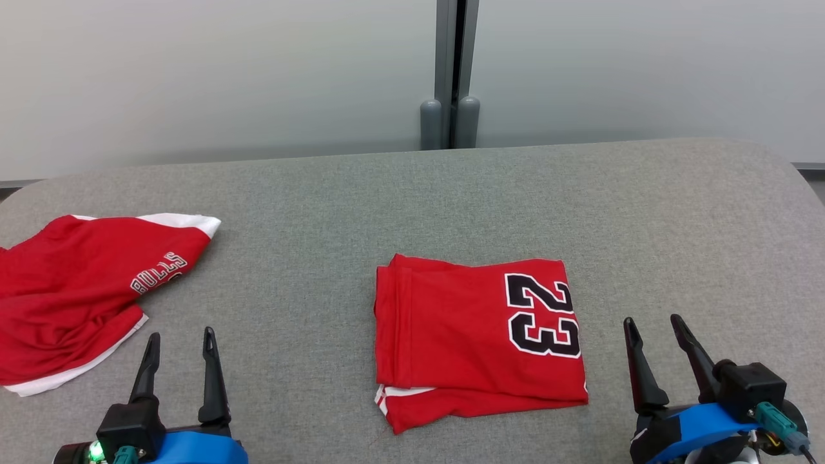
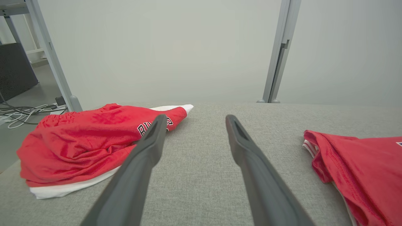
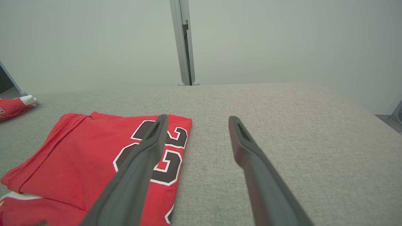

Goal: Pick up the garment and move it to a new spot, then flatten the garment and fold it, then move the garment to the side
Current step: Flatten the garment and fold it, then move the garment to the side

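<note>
A folded red garment (image 1: 477,338) with a black "23" lies flat on the grey table (image 1: 412,206), just right of centre. It also shows at the right edge of the left wrist view (image 2: 361,169) and at the left of the right wrist view (image 3: 91,160). My right gripper (image 1: 652,321) hovers open just right of the folded garment, holding nothing (image 3: 194,121). At the lower left my left gripper (image 1: 180,336) stands open and empty too (image 2: 194,119), between the two red pieces.
A second red garment (image 1: 77,290) with white trim and "BULLS" lettering lies crumpled at the table's left edge (image 2: 88,141). A pale wall with a grey post (image 1: 451,71) stands behind the table. Cables lie on the floor (image 2: 19,113) to the left.
</note>
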Robot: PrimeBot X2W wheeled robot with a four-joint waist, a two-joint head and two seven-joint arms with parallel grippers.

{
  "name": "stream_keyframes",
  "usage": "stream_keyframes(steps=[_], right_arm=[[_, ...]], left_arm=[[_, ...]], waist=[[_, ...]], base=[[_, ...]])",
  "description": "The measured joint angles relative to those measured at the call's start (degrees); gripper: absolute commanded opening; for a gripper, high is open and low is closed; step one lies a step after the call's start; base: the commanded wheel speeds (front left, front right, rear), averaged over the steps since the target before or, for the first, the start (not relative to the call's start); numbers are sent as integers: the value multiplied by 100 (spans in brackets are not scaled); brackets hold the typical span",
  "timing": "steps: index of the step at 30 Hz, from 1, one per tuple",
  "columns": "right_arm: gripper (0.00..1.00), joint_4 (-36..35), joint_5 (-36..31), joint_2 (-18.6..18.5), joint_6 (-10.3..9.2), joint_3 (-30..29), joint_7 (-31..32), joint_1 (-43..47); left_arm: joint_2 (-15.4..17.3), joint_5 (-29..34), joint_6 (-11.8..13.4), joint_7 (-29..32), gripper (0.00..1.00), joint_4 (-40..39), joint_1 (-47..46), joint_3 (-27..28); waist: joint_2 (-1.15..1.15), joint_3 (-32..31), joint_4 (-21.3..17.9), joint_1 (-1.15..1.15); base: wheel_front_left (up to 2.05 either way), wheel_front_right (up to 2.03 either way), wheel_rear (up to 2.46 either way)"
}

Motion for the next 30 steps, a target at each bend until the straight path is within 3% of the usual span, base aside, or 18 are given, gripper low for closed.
stream_keyframes(steps=[22,30], right_arm=[[100,-10,5,16,0,133,134,-12],[100,114,-132,-11,0,424,365,-844]], left_arm=[[73,-134,76,8,100,27,-1,-49],[90,-179,103,8,100,43,-118,-94]], waist=[[0,49,-2,0],[0,156,26,1]], base=[[0,0,0],[0,0,0]])
